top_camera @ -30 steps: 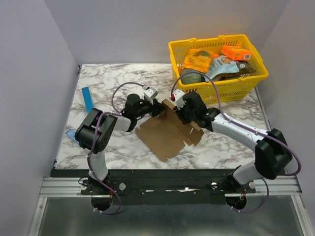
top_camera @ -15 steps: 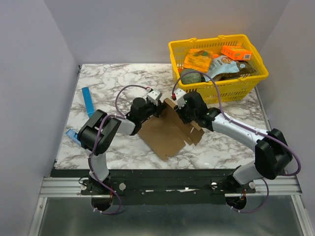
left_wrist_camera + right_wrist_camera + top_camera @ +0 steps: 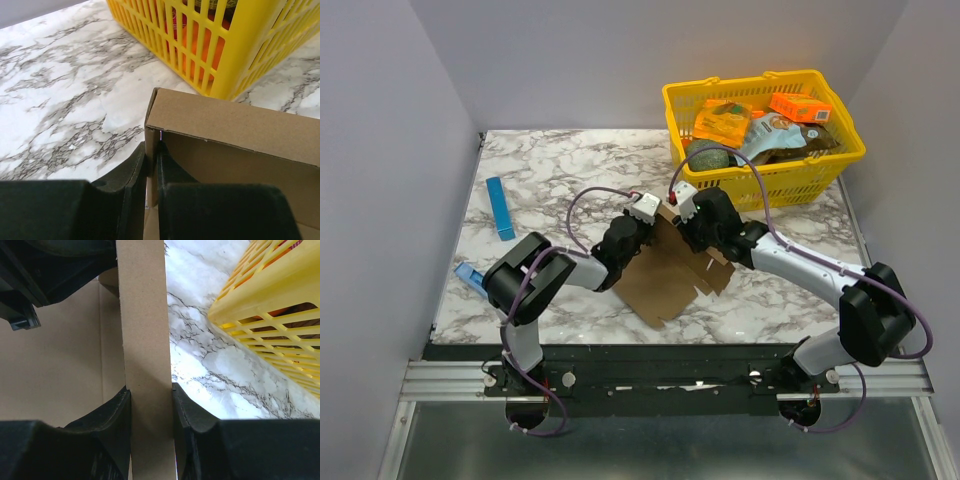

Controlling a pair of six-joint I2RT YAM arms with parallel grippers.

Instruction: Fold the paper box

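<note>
Top external: paper box (image 3: 665,272) lies mid-way across the marble table (image 3: 550,170), between both arms. It is a plain brown die-cut sheet, mostly flat, with its far end raised into upright walls. Left gripper (image 3: 151,150) pinches one raised wall at a folded corner. Right gripper (image 3: 148,390) clamps another panel, a finger on each face. Yellow basket (image 3: 770,182) just beyond holds orange boxes (image 3: 800,105), a dark green round item (image 3: 708,155) and packets.
</note>
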